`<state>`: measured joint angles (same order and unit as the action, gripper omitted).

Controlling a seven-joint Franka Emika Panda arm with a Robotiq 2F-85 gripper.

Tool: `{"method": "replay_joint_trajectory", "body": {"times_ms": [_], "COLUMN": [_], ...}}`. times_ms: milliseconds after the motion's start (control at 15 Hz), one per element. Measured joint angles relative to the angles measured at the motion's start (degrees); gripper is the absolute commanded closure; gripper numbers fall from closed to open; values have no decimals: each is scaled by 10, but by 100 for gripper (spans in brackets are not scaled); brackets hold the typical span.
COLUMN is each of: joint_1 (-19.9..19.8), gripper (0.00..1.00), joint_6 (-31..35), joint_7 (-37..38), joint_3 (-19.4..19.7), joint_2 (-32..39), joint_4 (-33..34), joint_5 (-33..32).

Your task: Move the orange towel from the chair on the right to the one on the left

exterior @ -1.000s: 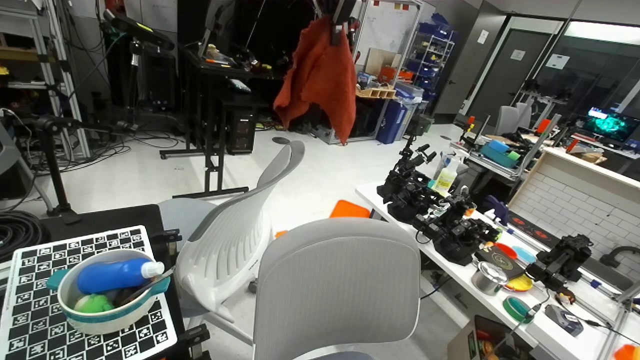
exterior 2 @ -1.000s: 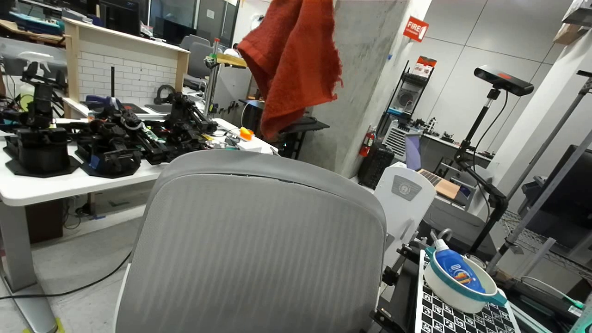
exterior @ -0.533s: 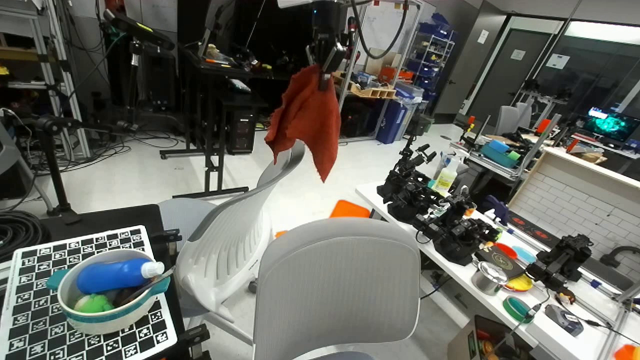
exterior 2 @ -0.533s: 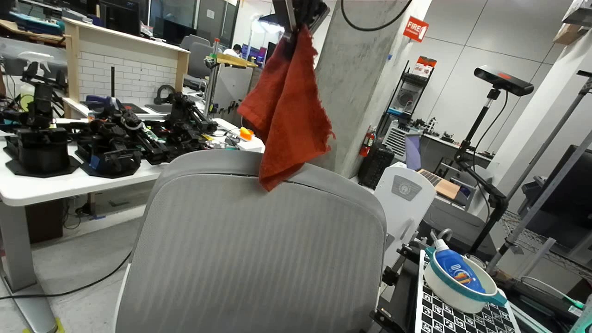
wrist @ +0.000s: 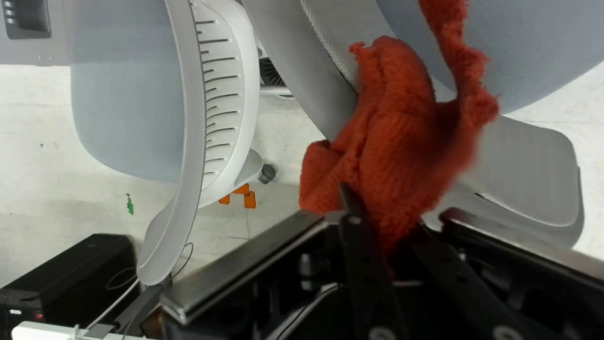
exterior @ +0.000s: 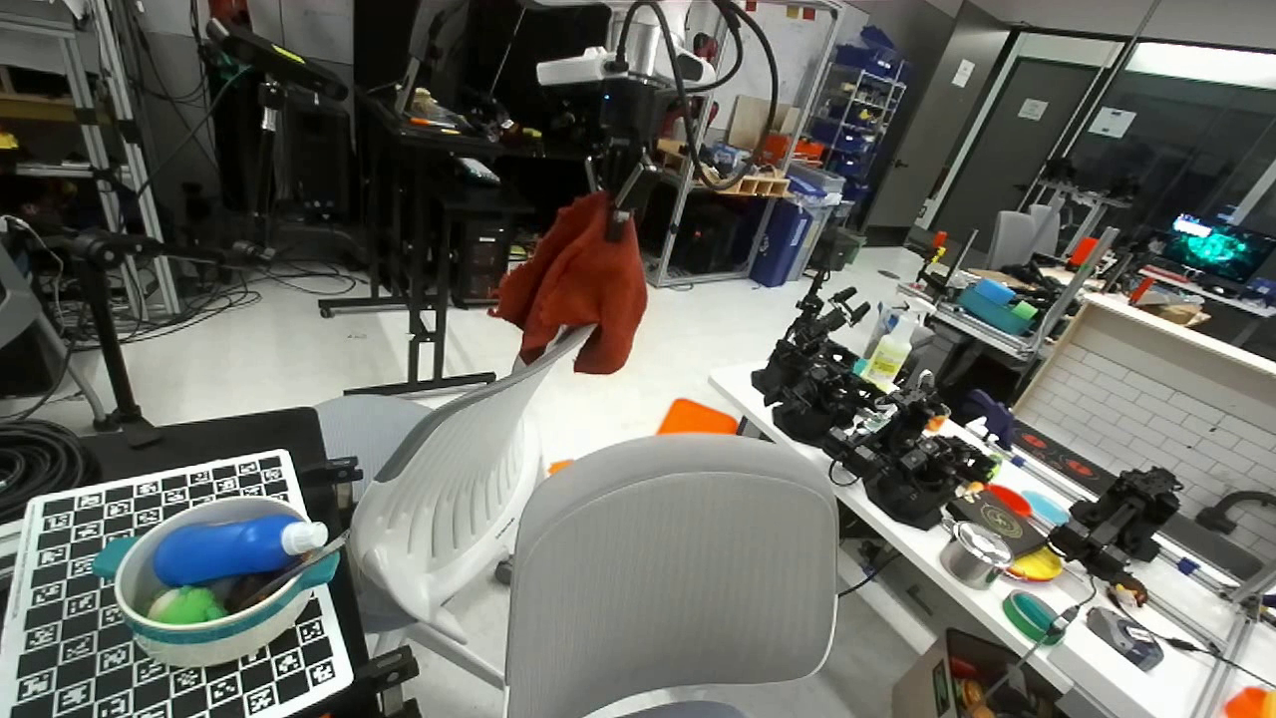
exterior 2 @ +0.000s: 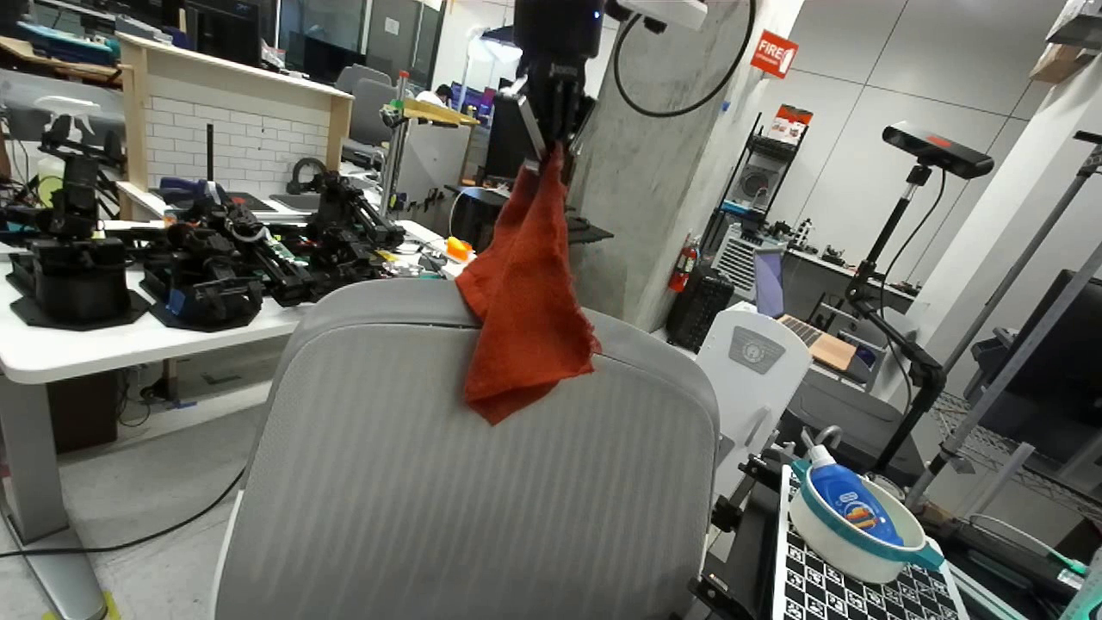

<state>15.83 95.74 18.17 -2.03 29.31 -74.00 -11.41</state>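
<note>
Lowered since the earlier frames, the gripper (exterior 2: 554, 157) is held just above the backrest of a white-ribbed gray chair (exterior: 454, 489), and its fingers are clamped on the upper end of an orange towel (exterior 2: 529, 319). Suspended clear of that chair a second earlier, the towel is now draped over the chair's top edge, the lower folds parted to either side of the rim in an exterior view. Some of the fabric is blurred in the wrist view. Overhead, part of the robot arm (exterior: 646, 48) is cut off by the top of the view. Nearer the camera in an exterior view, a second gray chair (exterior: 673, 578) is placed beside the first. Farther out, a blue bottle (exterior: 224, 551) is held in a teal-trimmed white pot (exterior: 214, 653), which is set on a checkered board (exterior: 60, 610). In both exterior views, a white table (exterior 2: 60, 349) is crowded with black machinery (exterior 2: 77, 280); a steel pot (exterior: 975, 560) is also placed on it.
</note>
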Motion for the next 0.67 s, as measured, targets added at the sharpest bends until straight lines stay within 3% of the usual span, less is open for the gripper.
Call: {"method": "replay_joint_trajectory", "body": {"times_ms": [67,133,267,667], "joint_1": [0,0,1,5], "gripper": [91,68,65,23], "joint_6": [0,0,2,10], "joint_7": [0,0,0,0], "joint_3": [0,0,0,-1], "joint_2": [1,1,1,1], "joint_4": [-6,-12,-22,-46], "joint_5": [-6,-12,-26,-58]}}
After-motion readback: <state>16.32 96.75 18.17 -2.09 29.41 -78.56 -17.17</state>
